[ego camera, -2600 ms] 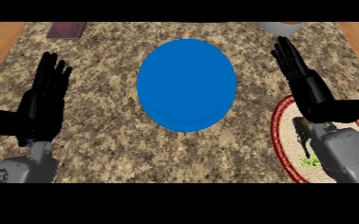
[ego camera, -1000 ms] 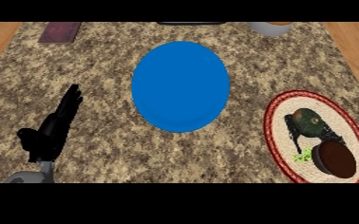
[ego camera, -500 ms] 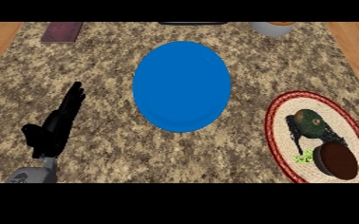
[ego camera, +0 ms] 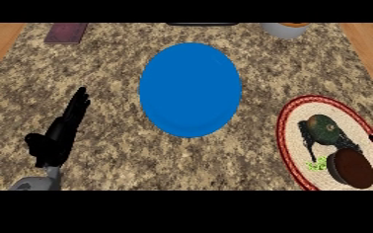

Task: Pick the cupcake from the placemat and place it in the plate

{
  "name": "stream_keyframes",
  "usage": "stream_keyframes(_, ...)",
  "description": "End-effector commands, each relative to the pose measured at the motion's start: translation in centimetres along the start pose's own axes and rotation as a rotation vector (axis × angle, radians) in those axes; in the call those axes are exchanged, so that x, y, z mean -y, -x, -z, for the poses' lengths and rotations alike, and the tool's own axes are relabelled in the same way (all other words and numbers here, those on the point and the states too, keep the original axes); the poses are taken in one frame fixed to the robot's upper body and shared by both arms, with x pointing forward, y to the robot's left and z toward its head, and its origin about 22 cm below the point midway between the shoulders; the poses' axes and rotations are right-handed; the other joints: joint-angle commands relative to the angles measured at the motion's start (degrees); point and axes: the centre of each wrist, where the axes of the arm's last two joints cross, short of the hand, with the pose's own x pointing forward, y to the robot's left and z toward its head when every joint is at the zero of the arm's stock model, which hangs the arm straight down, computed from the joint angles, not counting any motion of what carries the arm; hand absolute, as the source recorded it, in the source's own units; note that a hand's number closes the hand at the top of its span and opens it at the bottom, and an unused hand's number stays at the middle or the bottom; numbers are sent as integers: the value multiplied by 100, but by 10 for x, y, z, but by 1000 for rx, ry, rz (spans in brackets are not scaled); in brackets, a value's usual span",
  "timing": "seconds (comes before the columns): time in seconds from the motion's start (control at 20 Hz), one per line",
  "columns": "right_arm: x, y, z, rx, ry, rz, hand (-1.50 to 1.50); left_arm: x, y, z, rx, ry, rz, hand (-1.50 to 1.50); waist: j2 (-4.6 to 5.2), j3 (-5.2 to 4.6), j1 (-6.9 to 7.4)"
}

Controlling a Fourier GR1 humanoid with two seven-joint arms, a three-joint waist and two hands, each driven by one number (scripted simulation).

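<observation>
The cupcake, seen from above as a dark brown round, sits on the near right part of the placemat, at the near right corner of the view. It is well apart from the left hand, which shows at the near left with the whole width of the tabletop between them. The hand's fingers are straight and released, pointing toward the far side and grasping nothing.

The placemat is an oval of pale weave with a red rim, and the view's right edge cuts it off. Just beyond the cupcake on the mat lies a dark green object, with a few bright green bits to the cupcake's left.

The blue plate lies at the middle of the speckled brown stone tabletop, apart from the placemat, with a strip of tabletop between the two. A wider stretch of stone lies between the plate and the left hand.

At the far edge are a dark red flat item on the left and a grey cup on the right. Wood shows beyond the stone at both far corners.
</observation>
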Motion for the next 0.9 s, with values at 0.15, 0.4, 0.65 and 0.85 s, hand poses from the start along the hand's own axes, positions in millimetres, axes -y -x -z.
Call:
stream_keyframes(0.15, -22, -6, 21, -41, -56, -39, -150, 0, 3, -16, 2, 18, -14, 0, -3, 3, 23)
stream_keyframes(0.4, -32, -12, 44, -50, -31, -58, -150, -6, 5, -2, 2, 0, 9, 0, 2, 2, 6)
stream_keyframes(0.65, -27, 16, 51, -93, -51, -77, -150, 12, -4, 17, 4, 0, 8, 0, -1, 2, -24)
stream_keyframes(0.85, -45, 34, 66, -55, -72, -76, -150, -18, -5, 2, 1, -8, 8, 0, 0, 4, 1)
